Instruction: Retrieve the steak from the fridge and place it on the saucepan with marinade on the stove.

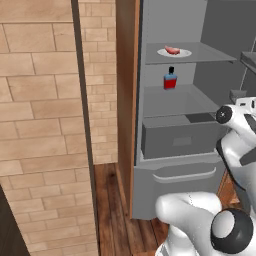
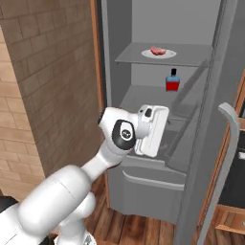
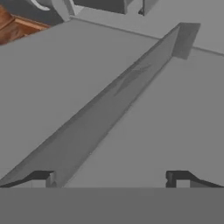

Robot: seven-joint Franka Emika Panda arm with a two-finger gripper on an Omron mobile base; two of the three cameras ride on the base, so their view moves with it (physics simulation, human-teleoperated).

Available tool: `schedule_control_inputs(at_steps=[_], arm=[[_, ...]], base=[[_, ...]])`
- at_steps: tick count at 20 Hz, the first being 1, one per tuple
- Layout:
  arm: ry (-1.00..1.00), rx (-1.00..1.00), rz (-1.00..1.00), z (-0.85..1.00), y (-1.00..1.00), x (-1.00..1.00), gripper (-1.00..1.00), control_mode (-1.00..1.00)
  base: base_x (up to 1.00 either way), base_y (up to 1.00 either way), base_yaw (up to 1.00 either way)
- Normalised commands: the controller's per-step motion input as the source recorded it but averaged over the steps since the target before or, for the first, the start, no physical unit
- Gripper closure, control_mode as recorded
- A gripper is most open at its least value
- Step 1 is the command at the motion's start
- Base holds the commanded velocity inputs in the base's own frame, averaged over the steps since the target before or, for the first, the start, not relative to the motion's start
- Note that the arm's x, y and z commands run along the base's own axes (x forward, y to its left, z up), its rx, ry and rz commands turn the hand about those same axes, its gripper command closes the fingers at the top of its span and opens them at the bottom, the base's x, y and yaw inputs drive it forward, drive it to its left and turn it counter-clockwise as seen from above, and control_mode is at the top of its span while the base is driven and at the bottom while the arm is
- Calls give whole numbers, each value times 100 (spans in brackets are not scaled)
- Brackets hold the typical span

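The grey fridge (image 1: 170, 176) (image 2: 143, 178) stands open. On its upper shelf the pinkish-red steak (image 1: 172, 50) (image 2: 157, 50) lies on a white round plate (image 1: 184, 53) (image 2: 168, 54). My gripper (image 3: 111, 179) is open with nothing between its widely spread fingertips (image 3: 43, 178), facing grey fridge surfaces at close range. My hand (image 2: 153, 125) hovers in front of the drawer level, well below the steak's shelf. The saucepan, marinade and stove are out of view.
A red and blue bottle with a black cap (image 1: 170, 80) (image 2: 172, 82) stands on the middle shelf. The open fridge door with its pale handle (image 2: 234, 125) hangs at the right. A brick wall (image 1: 40, 125) lies left, with wood floor (image 1: 112, 210) below.
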Motion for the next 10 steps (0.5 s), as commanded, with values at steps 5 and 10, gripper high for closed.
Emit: schedule_control_inputs(at_steps=[5, 10], arm=[[8, -2, -11, -11, -100, -21, -100, -100], [3, -1, -9, -17, -99, -29, -100, -100]], base=[[0, 0, 0], [0, 0, 0]])
